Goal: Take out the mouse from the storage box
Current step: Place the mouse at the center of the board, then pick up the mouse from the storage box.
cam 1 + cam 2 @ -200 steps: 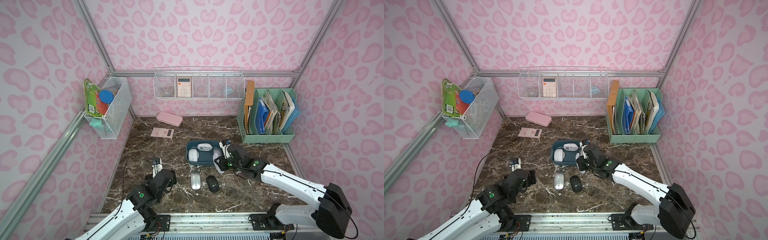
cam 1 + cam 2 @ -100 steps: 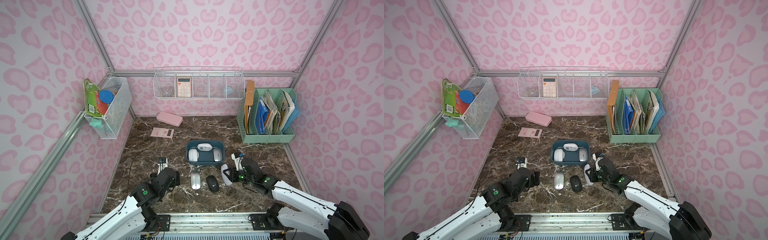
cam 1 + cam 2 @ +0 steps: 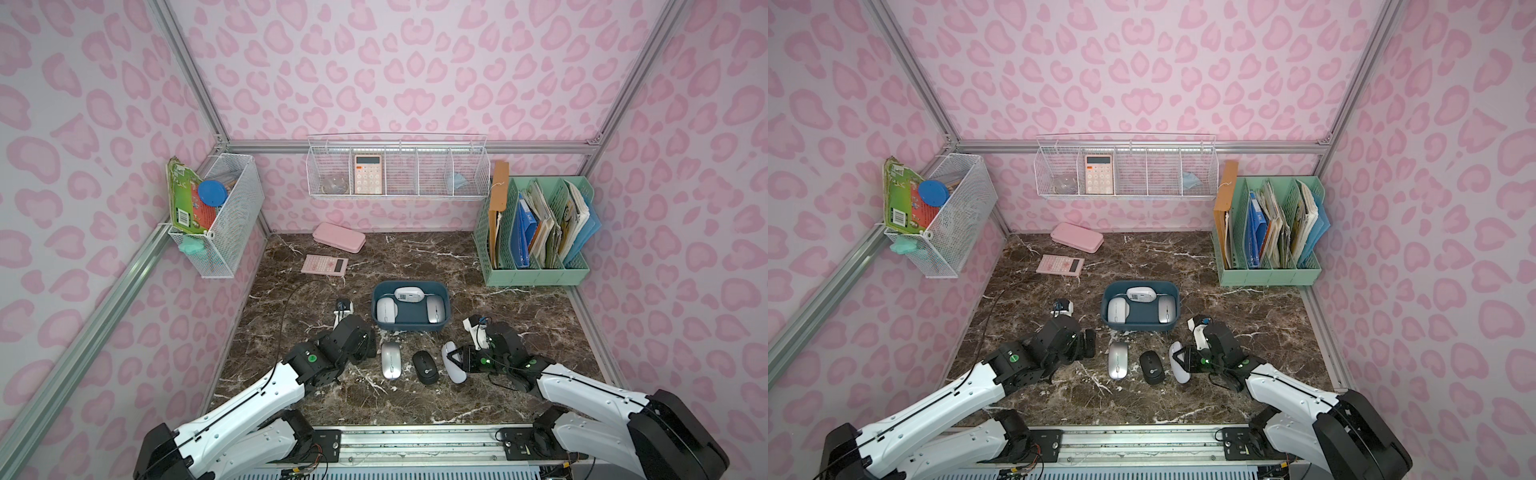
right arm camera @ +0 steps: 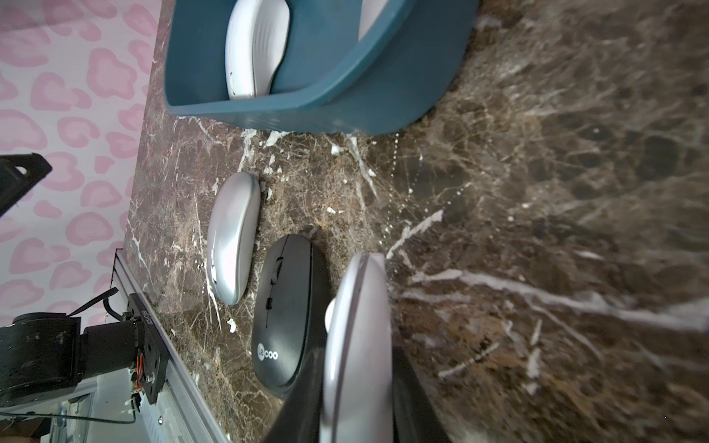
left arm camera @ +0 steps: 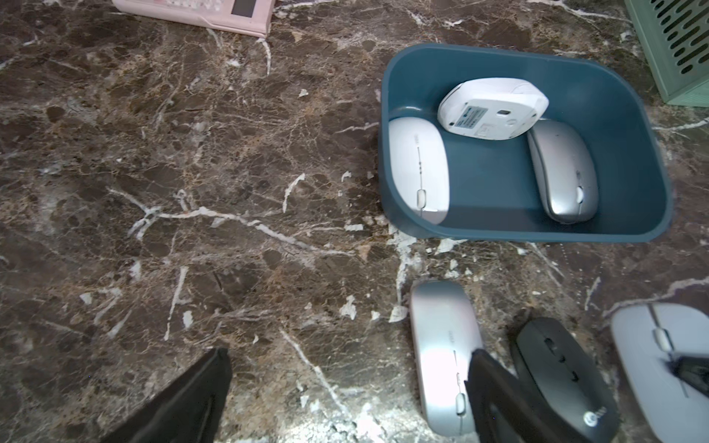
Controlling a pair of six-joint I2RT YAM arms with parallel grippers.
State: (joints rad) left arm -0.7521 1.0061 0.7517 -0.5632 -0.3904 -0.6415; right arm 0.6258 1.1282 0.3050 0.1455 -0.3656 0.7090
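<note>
The dark teal storage box (image 3: 409, 326) stands mid-table and holds a white mouse (image 3: 385, 309), an upside-down white mouse (image 3: 408, 294) and a silver mouse (image 3: 433, 309). My right gripper (image 4: 358, 364) is shut on a light grey mouse (image 3: 451, 368), which is low over the table in front of the box, right next to a black mouse (image 3: 425, 368). A silver mouse (image 3: 390, 360) lies left of the black one. My left gripper (image 5: 347, 368) is open and holds nothing, just left of that silver mouse; one finger (image 5: 487, 379) overlaps its edge in the wrist view.
A pink calculator (image 3: 325, 264) and a flat pink case (image 3: 338, 237) lie at the back left. A mint-green file rack (image 3: 536, 274) stands at the back right. Wire baskets hang on the left wall (image 3: 226, 224) and on the back wall (image 3: 397, 172).
My right gripper has carried the light grey mouse from the box's right side forward and down, to beside the black mouse. My left arm has moved right, toward the box.
</note>
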